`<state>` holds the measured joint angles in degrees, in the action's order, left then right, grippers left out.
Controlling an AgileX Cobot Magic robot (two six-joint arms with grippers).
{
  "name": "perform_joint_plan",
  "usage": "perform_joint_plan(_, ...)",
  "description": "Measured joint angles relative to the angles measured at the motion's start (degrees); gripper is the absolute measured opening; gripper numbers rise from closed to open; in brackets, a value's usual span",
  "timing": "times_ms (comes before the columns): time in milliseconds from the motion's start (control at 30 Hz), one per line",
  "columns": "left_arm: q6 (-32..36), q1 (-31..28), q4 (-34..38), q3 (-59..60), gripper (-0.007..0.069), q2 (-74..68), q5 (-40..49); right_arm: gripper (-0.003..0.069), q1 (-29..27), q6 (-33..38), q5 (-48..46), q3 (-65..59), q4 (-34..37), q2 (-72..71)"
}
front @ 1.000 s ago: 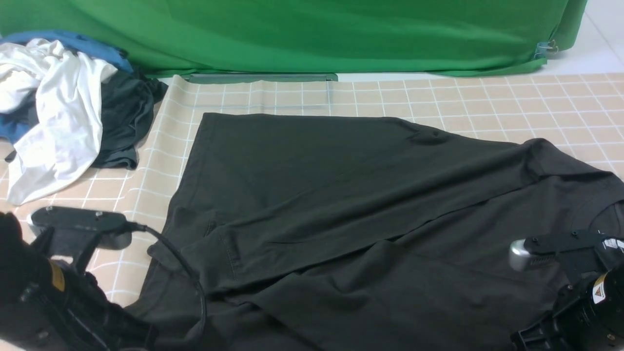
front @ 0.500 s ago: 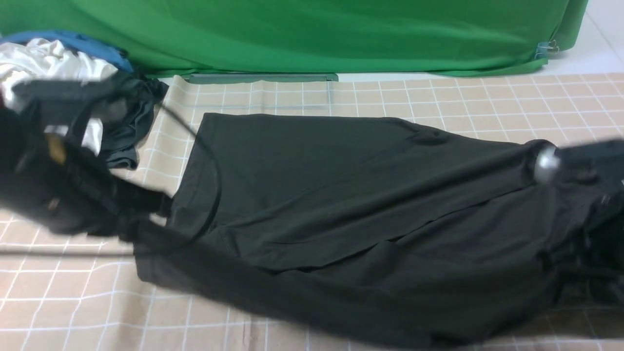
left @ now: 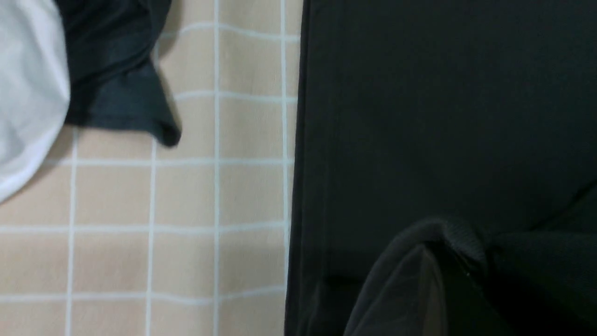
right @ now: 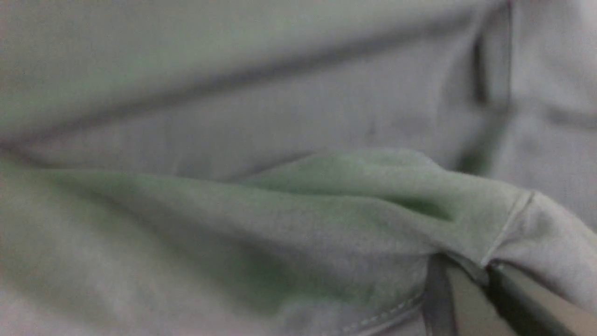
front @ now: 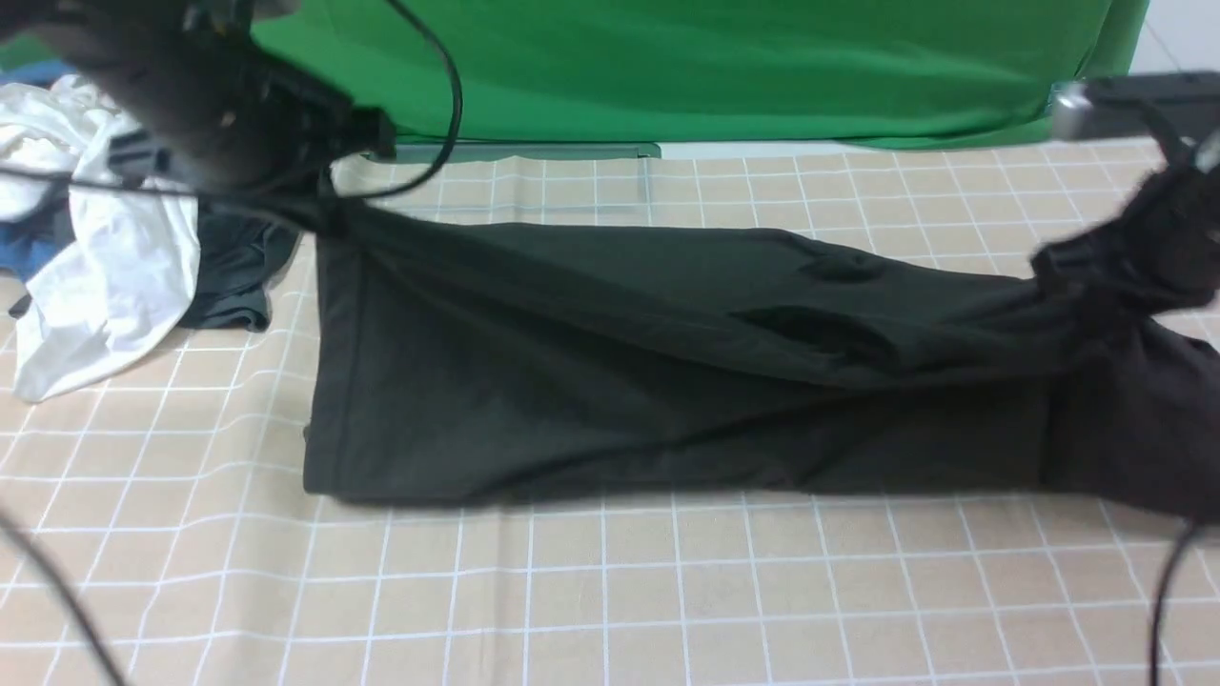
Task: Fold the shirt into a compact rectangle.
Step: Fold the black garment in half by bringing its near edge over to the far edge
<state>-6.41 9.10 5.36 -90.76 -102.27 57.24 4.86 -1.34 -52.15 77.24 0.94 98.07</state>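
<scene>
The black shirt (front: 620,381) lies stretched across the checked tablecloth (front: 620,591), with its upper layer pulled up at both ends. My left gripper (front: 329,214) is raised at the far left, shut on the shirt's left corner. My right gripper (front: 1077,276) is raised at the right, shut on a bunch of the shirt's cloth. In the left wrist view the shirt (left: 419,116) hangs from the left gripper (left: 447,242), which the dark cloth mostly hides. In the right wrist view, washed-out shirt cloth (right: 280,210) fills the picture and a seamed fold is pinched in the right gripper (right: 485,275).
A pile of clothes lies at the far left: a white garment (front: 105,257), a dark grey garment (front: 233,267) and blue cloth (front: 29,252). A green backdrop (front: 667,67) closes the far side. Black cables (front: 448,86) hang by the left arm and at the near right.
Both arms rose from the near edge and swung toward the back, carrying the shirt's near edge up and over. The near tablecloth is now uncovered.
</scene>
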Motion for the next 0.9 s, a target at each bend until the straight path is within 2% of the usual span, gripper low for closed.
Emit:
perform_joint_plan(200,0.5,-2.9,2.7,-13.3,0.0033,-13.3,1.7,0.0076,-0.5,0.1,-1.1,14.5,-0.1,13.9)
perform_joint_plan(300,0.5,-4.0,2.7,-18.7,0.0033,-18.1,2.5,0.0118,-0.6,0.1,-1.3,20.7,-0.5,19.4)
perform_joint_plan(433,0.1,-4.5,2.7,-24.6,0.0033,-23.9,3.7,0.0367,-0.6,0.1,-4.5,30.5,-0.9,25.9)
perform_joint_plan(500,-0.1,-4.5,2.9,-26.1,0.0033,-25.1,4.3,0.0476,-0.1,1.8,-8.3,33.9,-0.9,26.3)
perform_joint_plan(533,-0.1,-4.5,3.1,-26.5,0.0033,-25.6,4.5,0.0501,0.3,3.9,-9.8,35.1,-0.5,26.3)
perform_joint_plan(667,-0.3,-4.5,3.8,-27.0,0.0033,-25.8,5.3,0.0518,3.1,12.0,-12.5,36.6,1.1,25.9)
perform_joint_plan(800,-0.3,-4.5,4.1,-27.0,0.0033,-25.8,5.4,0.0521,8.7,22.3,-12.1,36.4,2.3,26.4)
perform_joint_plan(900,-0.3,-4.5,4.2,-27.0,0.0033,-25.8,5.5,0.0521,11.1,25.4,-9.7,36.3,2.4,27.1)
